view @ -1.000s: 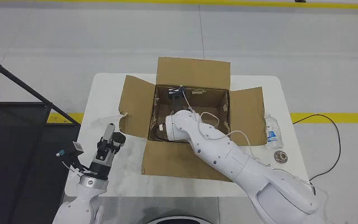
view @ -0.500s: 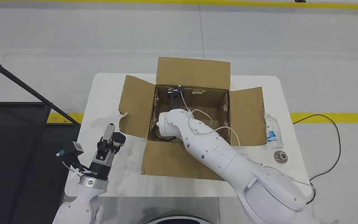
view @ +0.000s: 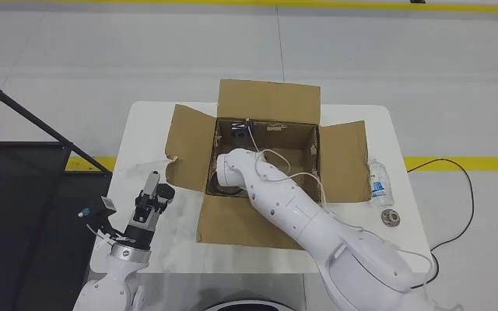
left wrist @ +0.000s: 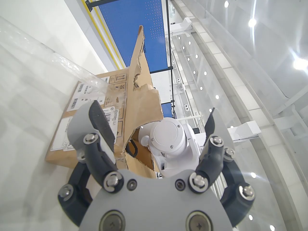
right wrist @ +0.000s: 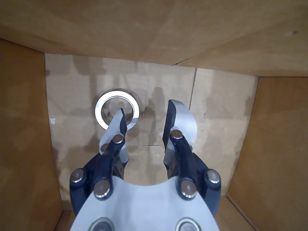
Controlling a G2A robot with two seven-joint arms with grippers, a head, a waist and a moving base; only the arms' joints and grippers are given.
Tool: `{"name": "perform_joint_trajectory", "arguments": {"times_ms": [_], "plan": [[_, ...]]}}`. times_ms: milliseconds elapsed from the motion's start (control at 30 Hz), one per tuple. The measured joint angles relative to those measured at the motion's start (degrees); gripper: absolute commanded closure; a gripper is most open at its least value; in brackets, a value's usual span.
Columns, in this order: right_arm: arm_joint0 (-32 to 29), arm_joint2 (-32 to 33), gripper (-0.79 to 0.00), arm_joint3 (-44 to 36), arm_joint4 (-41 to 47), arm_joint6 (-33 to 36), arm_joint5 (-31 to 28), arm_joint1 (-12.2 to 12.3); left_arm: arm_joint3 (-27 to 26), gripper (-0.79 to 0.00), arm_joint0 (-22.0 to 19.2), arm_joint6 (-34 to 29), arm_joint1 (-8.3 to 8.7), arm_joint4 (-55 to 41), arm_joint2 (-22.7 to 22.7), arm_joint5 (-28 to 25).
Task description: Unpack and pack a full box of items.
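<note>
Deep inside the box [view: 268,99], the right hand [right wrist: 146,108] hangs part-open, empty, over a metal ring [right wrist: 117,94], likely to lift it out. Outside the box, the left hand [left wrist: 153,108] gapes empty.

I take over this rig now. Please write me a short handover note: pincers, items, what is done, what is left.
Left pincer: open, empty, beside the left flap of the box.
Right pincer: open, inside the box, at a metal ring on its floor, not gripping it.
Done: bottle and small round metal part lie on the table, right of the box.
Left: probably lift the ring out, then repack everything.
</note>
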Motion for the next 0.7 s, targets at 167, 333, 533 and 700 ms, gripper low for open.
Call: {"name": "perform_joint_trajectory", "arguments": {"times_ms": [167, 333, 533, 700], "plan": [[0.5, 0.1, -0.376, 2.9, -0.4, 0.2, -0.7, -1.4, 0.0, -0.785, 0.0, 0.0, 0.00, 0.0, 0.0, 0.0], [0.8, 0.5, -0.369, 4.7, -1.0, 0.8, -1.1, -2.2, 0.0, -0.785, 0.0, 0.0, 0.00, 0.0, 0.0, 0.0], [0.8, 1.2, -0.351, 5.5, -2.1, 2.0, -1.3, -2.7, 0.0, -0.785, 0.0, 0.0, 0.00, 0.0, 0.0, 0.0], [0.8, 2.2, -0.299, 5.8, -2.9, 3.0, -2.2, -2.8, 0.0, -0.785, 0.0, 0.0, 0.00, 0.0, 0.0, 0.0]]}}
